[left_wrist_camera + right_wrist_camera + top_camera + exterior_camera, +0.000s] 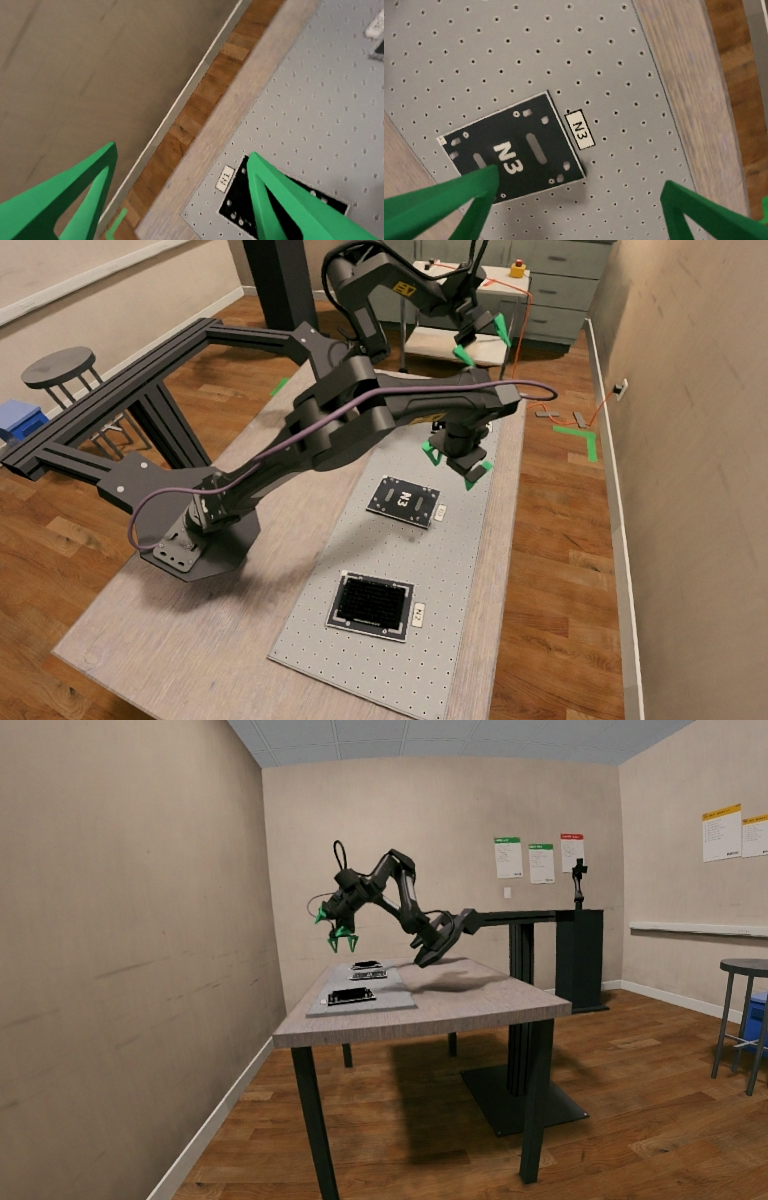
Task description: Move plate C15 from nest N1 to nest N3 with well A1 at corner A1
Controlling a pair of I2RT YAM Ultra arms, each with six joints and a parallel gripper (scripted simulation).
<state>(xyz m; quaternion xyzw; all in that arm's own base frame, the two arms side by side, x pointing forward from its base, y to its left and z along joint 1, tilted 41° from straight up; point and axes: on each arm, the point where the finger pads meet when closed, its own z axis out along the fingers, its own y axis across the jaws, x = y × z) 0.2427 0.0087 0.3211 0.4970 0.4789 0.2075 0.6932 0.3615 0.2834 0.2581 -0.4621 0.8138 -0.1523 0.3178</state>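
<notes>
Nest N3 point(403, 500) is a bare black panel on the perforated grey deck point(396, 573); it also shows in the right wrist view point(511, 152) with its sign point(579, 129). My right gripper point(455, 461) hangs open and empty above the deck just beyond N3. My left gripper point(483, 343) is open and empty, high above the table's far end. In the left wrist view, the N1 sign point(225, 178) lies beside a black plate or nest point(285, 200), half hidden by a finger. Plate C51 point(372, 606) sits on N2. In the top view the right arm hides N1.
The N2 sign point(417, 614) lies beside plate C51. The right arm's base point(192, 534) stands on the table's left side. A black gantry frame point(130, 392) runs behind it. The deck's right edge lies near the table edge.
</notes>
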